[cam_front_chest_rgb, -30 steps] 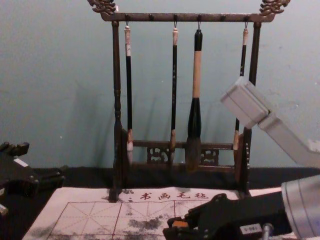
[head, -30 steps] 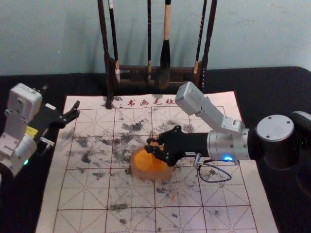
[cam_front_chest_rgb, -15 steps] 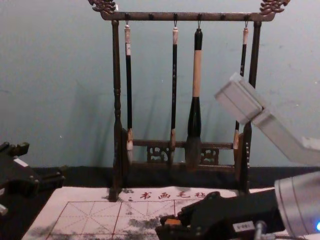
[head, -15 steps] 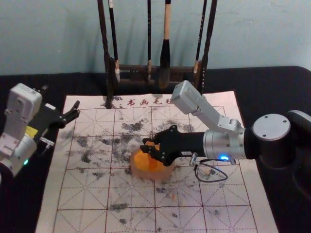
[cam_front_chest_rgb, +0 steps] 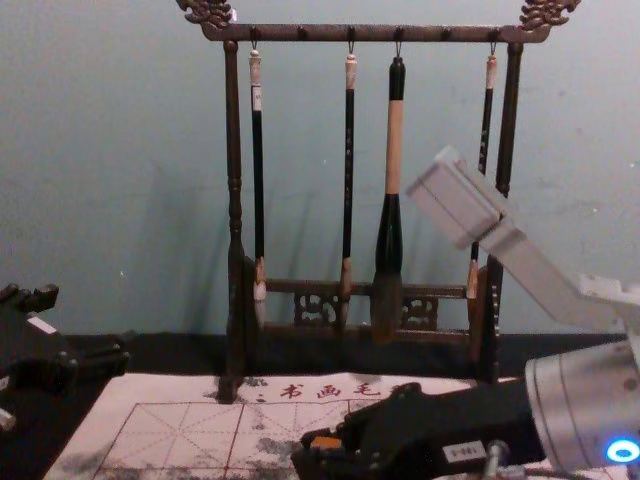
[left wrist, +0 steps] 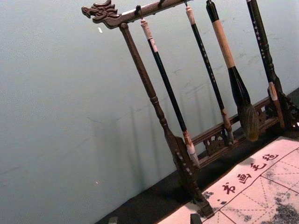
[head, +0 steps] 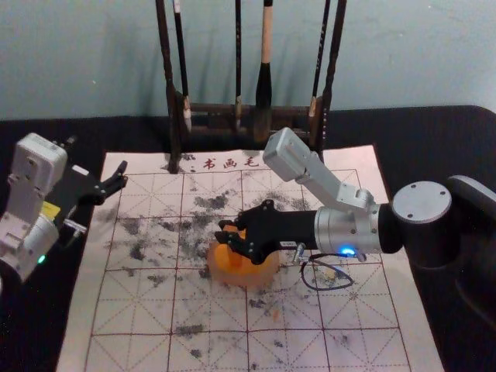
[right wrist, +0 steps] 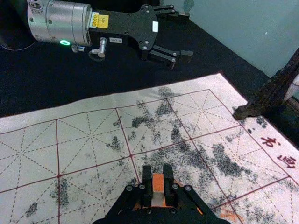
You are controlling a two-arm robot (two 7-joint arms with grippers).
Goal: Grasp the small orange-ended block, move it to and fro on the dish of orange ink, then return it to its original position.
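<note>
My right gripper [head: 229, 237] is over the round dish of orange ink [head: 262, 277] in the head view, shut on the small block [head: 235, 260], whose lower part is against the orange. From the right wrist view, the block [right wrist: 158, 186] stands between the two fingers of my right gripper [right wrist: 158, 179], its upper end orange and a paler band below. The block's orange top [cam_front_chest_rgb: 326, 442] also shows at the right gripper [cam_front_chest_rgb: 320, 452] in the chest view. My left gripper [head: 116, 180] is parked open at the mat's left edge; its fingertips [left wrist: 195, 218] show in the left wrist view.
A calligraphy mat [head: 132, 310] with a red grid and dark ink marks lies on the black table [head: 46, 132]. Behind it stands a dark wooden rack [head: 172, 101] with several hanging brushes, the thick brush [head: 263, 85] among them.
My right gripper has moved steadily to the left over the dish, carrying the block with it. The left arm and the dish have stayed where they were.
</note>
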